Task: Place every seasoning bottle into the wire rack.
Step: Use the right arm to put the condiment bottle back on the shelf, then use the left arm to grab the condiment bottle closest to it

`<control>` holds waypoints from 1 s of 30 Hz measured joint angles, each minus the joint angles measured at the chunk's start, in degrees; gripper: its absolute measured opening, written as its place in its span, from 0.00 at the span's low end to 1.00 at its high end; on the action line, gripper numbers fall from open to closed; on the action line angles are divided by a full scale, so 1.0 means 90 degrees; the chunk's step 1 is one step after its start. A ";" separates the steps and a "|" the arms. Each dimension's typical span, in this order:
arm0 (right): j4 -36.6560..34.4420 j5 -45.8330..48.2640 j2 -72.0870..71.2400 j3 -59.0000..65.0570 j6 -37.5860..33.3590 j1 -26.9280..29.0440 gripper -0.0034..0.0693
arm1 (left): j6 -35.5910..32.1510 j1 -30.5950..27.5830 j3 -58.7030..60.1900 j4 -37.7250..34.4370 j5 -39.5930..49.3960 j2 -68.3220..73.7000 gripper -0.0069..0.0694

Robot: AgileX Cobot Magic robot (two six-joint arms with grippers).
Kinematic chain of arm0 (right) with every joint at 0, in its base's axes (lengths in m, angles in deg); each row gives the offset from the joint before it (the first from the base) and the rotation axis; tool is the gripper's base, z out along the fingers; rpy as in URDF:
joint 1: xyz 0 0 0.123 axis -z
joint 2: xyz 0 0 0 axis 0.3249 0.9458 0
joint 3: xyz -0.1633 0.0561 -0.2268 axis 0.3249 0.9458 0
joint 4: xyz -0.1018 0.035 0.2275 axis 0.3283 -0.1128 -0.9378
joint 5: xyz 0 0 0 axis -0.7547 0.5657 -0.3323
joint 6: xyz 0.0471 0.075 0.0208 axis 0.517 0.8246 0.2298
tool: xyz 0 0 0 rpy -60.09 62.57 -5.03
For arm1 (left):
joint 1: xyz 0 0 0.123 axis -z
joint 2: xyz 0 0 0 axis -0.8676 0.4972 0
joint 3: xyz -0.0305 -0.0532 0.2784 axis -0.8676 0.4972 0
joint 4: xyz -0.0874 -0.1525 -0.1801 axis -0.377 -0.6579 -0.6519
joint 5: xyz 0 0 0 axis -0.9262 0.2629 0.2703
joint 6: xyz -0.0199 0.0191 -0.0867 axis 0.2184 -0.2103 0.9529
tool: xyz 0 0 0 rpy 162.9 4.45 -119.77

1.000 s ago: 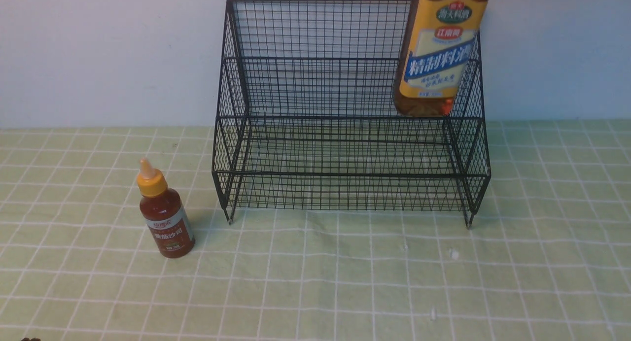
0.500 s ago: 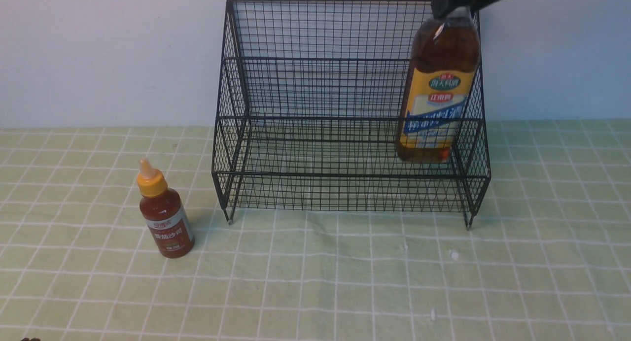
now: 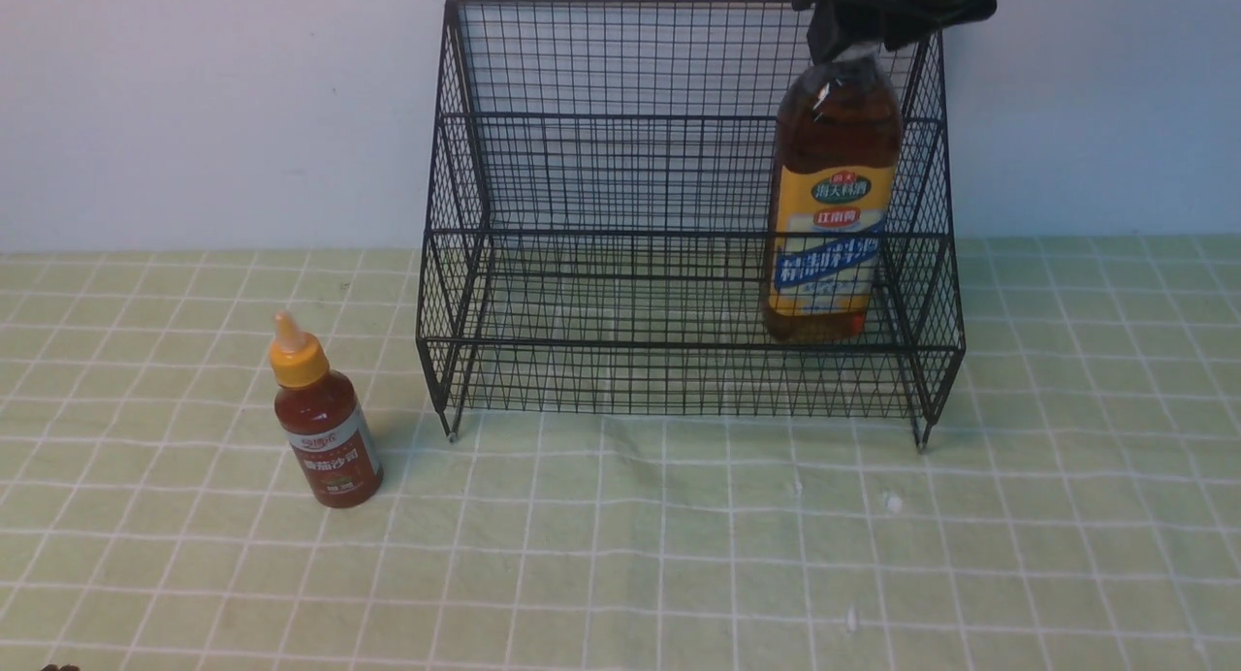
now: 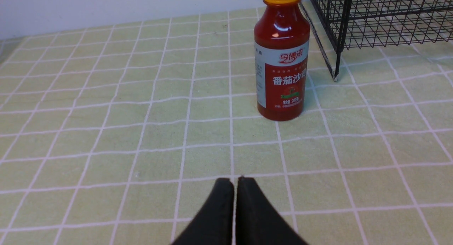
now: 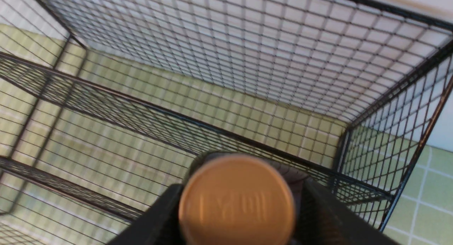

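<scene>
Red sauce bottle [image 4: 282, 61]: white "番茄沙司" on red label; small print beneath, "200" legible; logo on grey band unclear. Amber bottle [image 3: 824, 235]: "海天料酒" in green oval, "精制料酒" on blue band. Tan cap [image 5: 236, 202]: embossed marks, unreadable.

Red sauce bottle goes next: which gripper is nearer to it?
Left. The left gripper faces the red sauce bottle close by; the right gripper is across at the amber bottle in the wire rack.
</scene>
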 joint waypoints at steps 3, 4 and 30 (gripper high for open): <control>-0.0010 -0.0005 -0.0432 -0.0020 0.0084 -0.0006 0.69 | 0.0000 0.0000 0.0000 0.0000 0.0000 0.0000 0.08; -0.0015 -0.0005 -0.0694 -0.0024 0.0099 -0.0006 0.70 | 0.0000 0.0000 0.0000 0.0000 0.0000 0.0000 0.08; -0.0016 -0.4569 -1.0327 0.8743 -0.0020 -0.0006 0.03 | 0.0000 0.0000 0.0000 0.0000 0.0000 0.0000 0.08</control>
